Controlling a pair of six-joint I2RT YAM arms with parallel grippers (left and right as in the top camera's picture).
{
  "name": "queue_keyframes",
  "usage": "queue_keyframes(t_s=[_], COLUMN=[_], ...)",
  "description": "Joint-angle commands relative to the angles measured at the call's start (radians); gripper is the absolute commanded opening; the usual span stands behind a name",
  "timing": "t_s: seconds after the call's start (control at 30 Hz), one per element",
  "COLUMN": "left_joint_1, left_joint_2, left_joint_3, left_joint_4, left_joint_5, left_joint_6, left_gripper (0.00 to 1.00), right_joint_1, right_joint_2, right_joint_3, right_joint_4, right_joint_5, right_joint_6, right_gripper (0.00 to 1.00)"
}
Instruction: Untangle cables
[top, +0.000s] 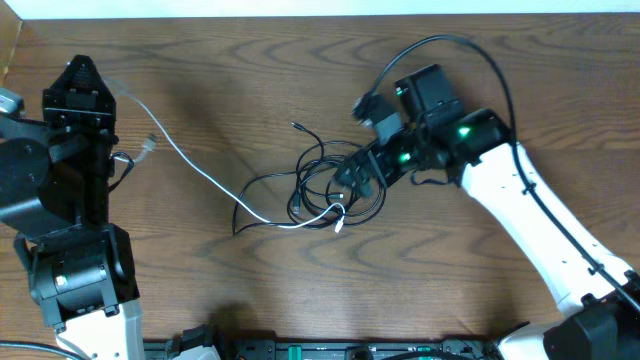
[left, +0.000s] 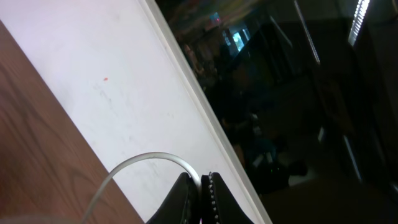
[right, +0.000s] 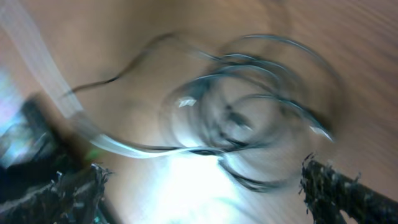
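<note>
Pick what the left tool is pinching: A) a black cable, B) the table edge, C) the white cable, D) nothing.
C: in the left wrist view the left tool is shut, with the white cable curving in and clamped between its fingertips.

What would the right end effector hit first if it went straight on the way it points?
The coiled black cables, lying just ahead of the open right end effector, the white cable crossing them. The wrist view is blurred, so the gap is unclear.
</note>
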Motion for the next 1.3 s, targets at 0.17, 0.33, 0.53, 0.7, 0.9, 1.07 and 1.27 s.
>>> queue_keyframes(t_s=[0.17, 0.33, 0.53, 0.7, 0.9, 1.07, 1.27], left_joint_1=[0.004, 0.004, 0.004, 0.004, 0.004, 0.004, 0.004], left_joint_2=[-0.002, -0.002, -0.002, -0.002, -0.002, -0.002, -0.002], left_joint_3=[0.015, 0.015, 0.015, 0.015, 0.015, 0.015, 0.015], left_joint_4=[0.002, -0.002, -0.056, -0.089, -0.089, -0.098, -0.098], left_joint_5=[0.119, 0.149, 0.149, 0.149, 0.149, 0.148, 0.148], left_joint_6=[0.020, 0.020, 0.020, 0.020, 0.020, 0.020, 0.020], left_gripper=[0.07, 0.07, 0.07, 0.08, 0.07, 0.08, 0.08], right_joint_1=[0.171, 0.239, 0.348, 0.413, 0.439, 0.437, 0.436], right_joint_2=[0.043, 0.089, 0.163, 0.196, 0.230, 0.242, 0.240], right_joint_3=[0.001, 0.001, 0.001, 0.001, 0.001, 0.001, 0.001], right_joint_4=[0.061, 0.188, 0.221, 0.270, 0.282, 0.265, 0.262], right_joint_5=[-0.012, -0.017, -0.016, -0.016, -0.012, -0.012, -0.008], right_joint_6=[-0.085, -0.026, -0.166, -0.177, -0.177, -0.169, -0.161], right_gripper=[0.99, 0.95, 0.95, 0.83, 0.57, 0.38, 0.25])
